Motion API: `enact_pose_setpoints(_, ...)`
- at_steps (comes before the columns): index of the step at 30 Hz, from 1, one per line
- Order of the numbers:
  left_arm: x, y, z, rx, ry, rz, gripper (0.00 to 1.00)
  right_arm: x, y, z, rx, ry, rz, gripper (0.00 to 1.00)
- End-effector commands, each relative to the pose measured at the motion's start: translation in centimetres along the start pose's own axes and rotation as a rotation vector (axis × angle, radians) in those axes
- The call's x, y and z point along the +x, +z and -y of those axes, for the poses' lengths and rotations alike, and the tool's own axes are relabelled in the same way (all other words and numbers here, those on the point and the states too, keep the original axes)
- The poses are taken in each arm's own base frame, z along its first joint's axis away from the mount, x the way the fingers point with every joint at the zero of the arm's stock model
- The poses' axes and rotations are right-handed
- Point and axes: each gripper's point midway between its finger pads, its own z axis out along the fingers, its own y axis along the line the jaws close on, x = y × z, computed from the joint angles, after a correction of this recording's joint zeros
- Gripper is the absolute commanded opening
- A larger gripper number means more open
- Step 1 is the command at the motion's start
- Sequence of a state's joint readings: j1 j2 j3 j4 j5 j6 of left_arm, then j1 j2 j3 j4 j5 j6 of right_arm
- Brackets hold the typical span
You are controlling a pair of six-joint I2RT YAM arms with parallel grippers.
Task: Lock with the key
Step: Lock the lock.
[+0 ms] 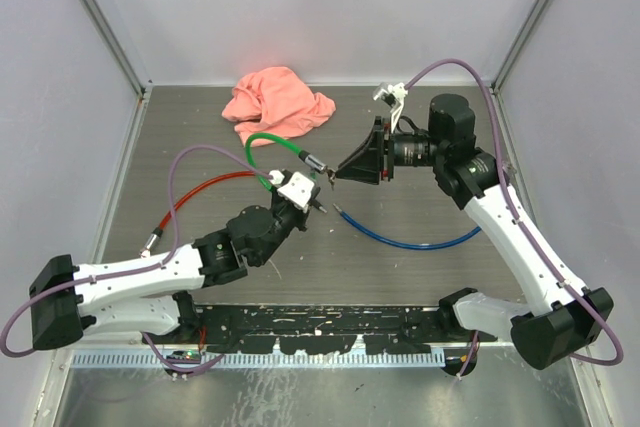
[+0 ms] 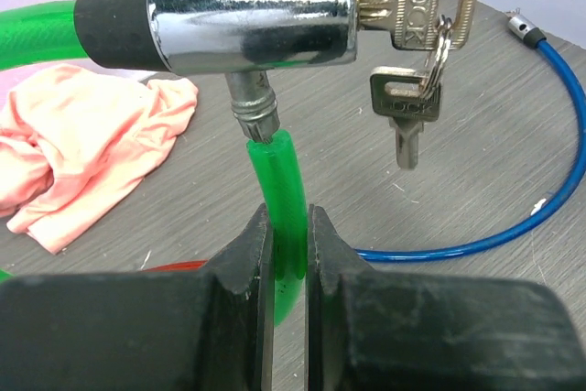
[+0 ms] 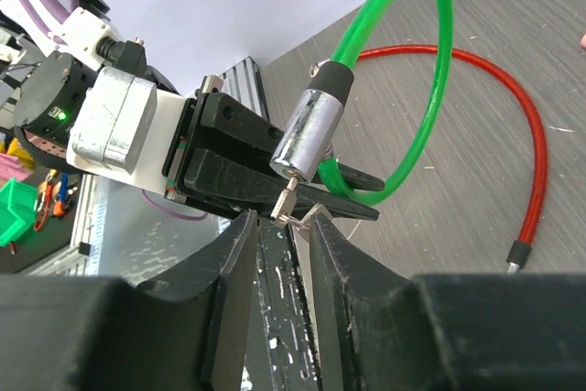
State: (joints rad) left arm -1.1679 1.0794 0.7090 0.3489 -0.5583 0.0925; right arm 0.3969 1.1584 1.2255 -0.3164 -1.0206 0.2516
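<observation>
Key [image 3: 293,207] between jaws of right hand [image 3: 281,228]

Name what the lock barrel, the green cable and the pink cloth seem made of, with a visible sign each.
Lock barrel: probably chromed metal; mirror-bright reflections.
Green cable: seemingly plastic sheath; glossy, translucent.
Pink cloth: soft fabric; matte, crumpled folds.

The chrome lock barrel [image 2: 247,16], black-collared at one end, hangs level, clear of the table [image 2: 513,190]. A green cable [image 2: 279,190] drops from the barrel's underside. A silver key [image 2: 421,2] sits in the barrel's open end, and below it a second key [image 2: 403,112] dangles on a ring [image 2: 441,48].
</observation>
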Motion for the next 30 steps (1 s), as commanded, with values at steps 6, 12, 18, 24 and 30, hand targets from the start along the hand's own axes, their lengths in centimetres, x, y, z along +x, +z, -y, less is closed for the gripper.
enact_pose_setpoints(6, -5.9, 0.7, -0.6, -0.058, -0.068, 0.152, 0.00, -1.2, 0.3, -1.0, -0.001, -0.015, 0.037, 0.34)
enact_pose_setpoints(12, -6.1, 0.7, -0.3, -0.053, -0.059, 0.153, 0.00, -1.1, 0.5, -0.4, 0.021, -0.001, 0.038, 0.25)
enact_pose_setpoints(18, -6.1, 0.6, -0.6, -0.063, -0.044, 0.158, 0.00, -0.8, 0.6, -0.7, 0.007, 0.059, 0.033, 0.04)
enact_pose_setpoints(24, -6.3, 0.3, -0.8, -0.063, 0.007, 0.194, 0.00, 0.4, 1.2, -1.0, -0.063, 0.268, 0.014, 0.01)
enact_pose_setpoints(30, -6.3, -0.1, -1.1, -0.056, 0.078, 0.220, 0.00, 0.9, 1.6, -1.7, -0.172, 0.550, 0.007, 0.01)
